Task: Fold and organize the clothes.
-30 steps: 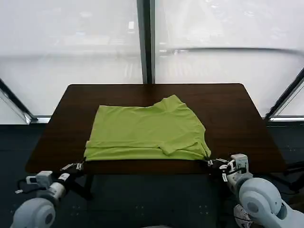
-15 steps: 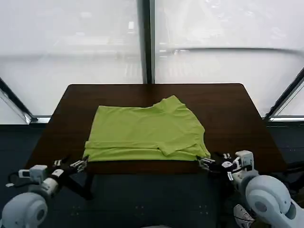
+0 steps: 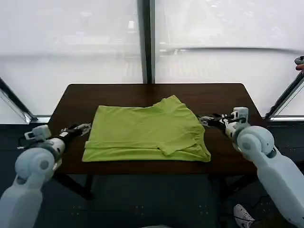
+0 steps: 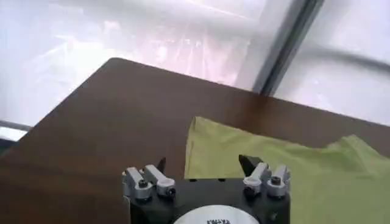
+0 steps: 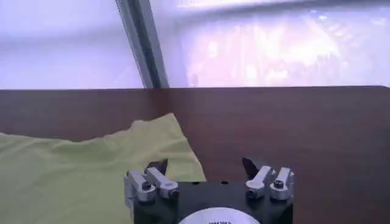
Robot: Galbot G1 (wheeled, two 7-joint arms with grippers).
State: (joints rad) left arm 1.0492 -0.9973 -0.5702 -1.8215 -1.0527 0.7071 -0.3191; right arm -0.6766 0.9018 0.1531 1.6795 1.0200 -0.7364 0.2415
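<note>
From the head camera I see the lime-green T-shirt lying folded mid-table, my left gripper beside its left edge, my right gripper by its right sleeve. Each wrist camera adds the detail: both sets of fingers spread apart, empty, above bare wood beside the cloth.

No readable text, label, brand, number or sign stands on anything in these views.
</note>
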